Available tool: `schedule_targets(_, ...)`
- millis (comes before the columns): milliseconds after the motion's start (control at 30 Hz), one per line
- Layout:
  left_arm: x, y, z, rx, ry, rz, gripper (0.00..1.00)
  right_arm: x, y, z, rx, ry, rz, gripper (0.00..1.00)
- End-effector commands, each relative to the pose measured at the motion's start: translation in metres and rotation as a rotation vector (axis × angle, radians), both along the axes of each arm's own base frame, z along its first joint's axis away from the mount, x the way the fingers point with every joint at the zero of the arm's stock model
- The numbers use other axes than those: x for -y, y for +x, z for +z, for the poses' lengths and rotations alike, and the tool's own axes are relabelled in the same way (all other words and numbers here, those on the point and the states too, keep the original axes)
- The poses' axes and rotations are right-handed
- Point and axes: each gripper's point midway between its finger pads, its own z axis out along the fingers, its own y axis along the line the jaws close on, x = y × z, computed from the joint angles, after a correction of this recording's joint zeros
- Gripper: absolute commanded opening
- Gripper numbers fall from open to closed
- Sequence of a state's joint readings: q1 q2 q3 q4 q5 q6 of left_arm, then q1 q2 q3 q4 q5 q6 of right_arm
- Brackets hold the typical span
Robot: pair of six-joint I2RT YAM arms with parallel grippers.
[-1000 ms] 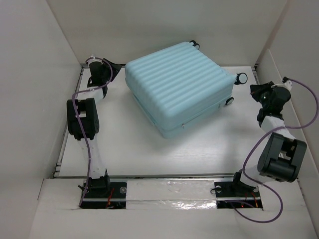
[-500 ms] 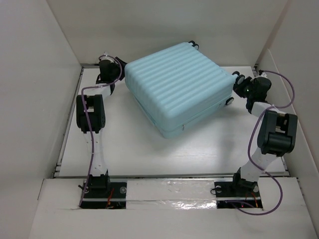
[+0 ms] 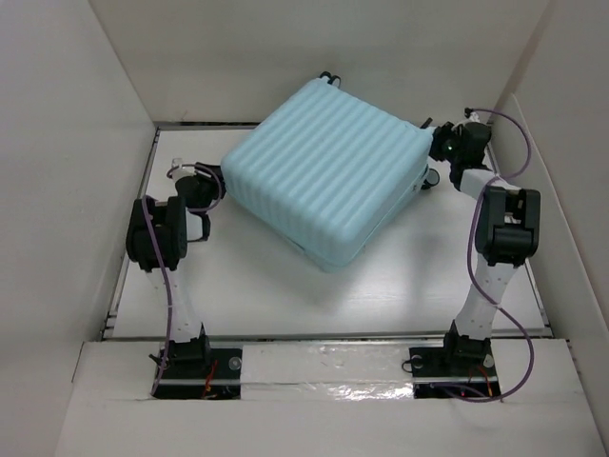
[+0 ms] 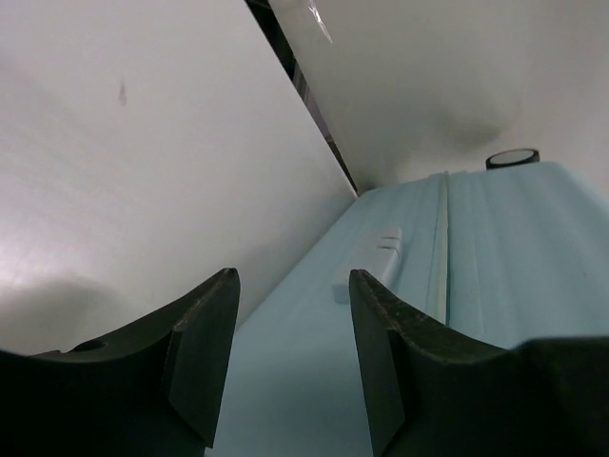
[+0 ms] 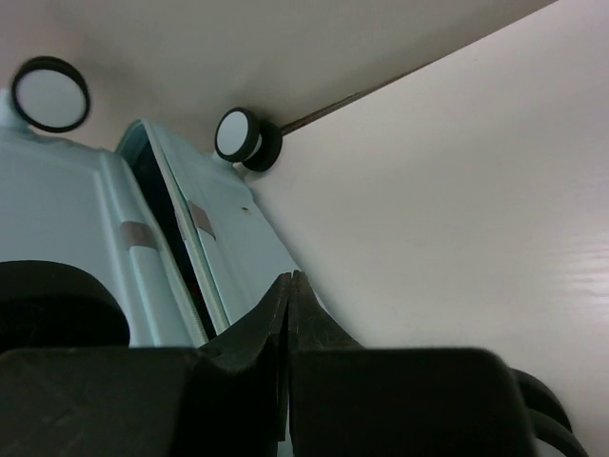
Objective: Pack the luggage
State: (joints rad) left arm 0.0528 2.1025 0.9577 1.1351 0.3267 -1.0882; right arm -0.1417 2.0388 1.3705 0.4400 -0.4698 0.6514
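White walls box in the pale tabletop [image 3: 247, 295], where the luggage [image 3: 324, 171] lies skewed toward the far edge, midway between the side edges. I judge that my left gripper [image 4: 292, 278], fingers apart, braces its left side, while my right gripper [image 5: 288, 278], fingers pressed together on nothing, serves as a wedge near the far-right corner, where the two shells gape. I count one luggage, two grippers, and four wheels [image 5: 52, 93] in the right wrist view.

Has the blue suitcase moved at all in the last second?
Yes. The luggage has shifted left along the back wall, and its left corner now lies nearer the left edge of the table.
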Motion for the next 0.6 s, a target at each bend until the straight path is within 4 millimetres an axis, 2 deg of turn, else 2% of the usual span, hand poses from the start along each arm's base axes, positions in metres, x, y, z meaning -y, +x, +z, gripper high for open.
schedule_targets(0,0.046,-0.044,0.077,0.248,-0.007,-0.138,0.46,-0.138,-0.014,0.036,0.064,0.007,0.401,0.0)
schedule_targets(33,0.048,-0.051,0.077,0.25,0.004,-0.132,0.46,-0.153,-0.016,0.038,0.054,0.007,0.437,0.0)
schedule_targets(67,0.047,-0.06,0.095,0.296,0.008,-0.125,0.46,-0.161,-0.017,0.042,0.063,0.011,0.475,0.0)
schedule_targets(100,0.045,-0.075,0.083,0.265,0.009,-0.119,0.46,-0.163,-0.012,0.048,0.079,0.014,0.485,0.0)
schedule_targets(133,0.042,-0.082,0.082,0.259,0.004,-0.099,0.46,-0.171,-0.013,0.05,0.077,0.016,0.5,0.0)
schedule_targets(167,0.041,-0.09,0.093,0.276,0.003,-0.091,0.46,-0.171,-0.011,0.051,0.076,0.02,0.498,0.01)
schedule_targets(200,0.039,-0.1,0.083,0.243,0.004,-0.08,0.47,-0.171,-0.01,0.051,0.076,0.018,0.495,0.05)
schedule_targets(233,0.036,-0.103,0.083,0.232,0.005,-0.065,0.47,-0.17,-0.011,0.05,0.068,0.018,0.496,0.1)
schedule_targets(267,0.031,-0.106,0.084,0.214,0.007,-0.054,0.48,-0.159,-0.009,0.05,0.067,0.017,0.476,0.24)
schedule_targets(300,0.028,-0.105,0.087,0.21,0.009,-0.053,0.49,-0.153,-0.009,0.05,0.064,0.025,0.46,0.32)
schedule_targets(333,0.031,-0.107,0.088,0.202,0.006,-0.074,0.5,-0.147,-0.009,0.061,0.095,0.028,0.447,0.41)
schedule_targets(367,0.032,-0.108,0.093,0.21,0.0,-0.083,0.5,-0.141,-0.014,0.05,0.072,0.039,0.434,0.53)
schedule_targets(400,0.034,-0.107,0.099,0.22,-0.015,-0.089,0.51,-0.13,-0.015,0.052,0.072,0.051,0.409,0.59)
schedule_targets(433,0.036,-0.107,0.105,0.23,-0.029,-0.1,0.51,-0.13,-0.02,0.065,0.105,0.044,0.406,0.63)
schedule_targets(467,0.036,-0.106,0.11,0.234,-0.042,-0.103,0.51,-0.119,-0.022,0.058,0.087,0.039,0.375,0.73)
schedule_targets(533,0.043,-0.103,0.124,0.246,-0.08,-0.129,0.51,-0.109,-0.027,0.057,0.078,-0.005,0.348,0.8)
schedule_targets(567,0.044,-0.102,0.127,0.244,-0.09,-0.133,0.51,-0.1,-0.03,0.071,0.101,-0.027,0.327,0.85)
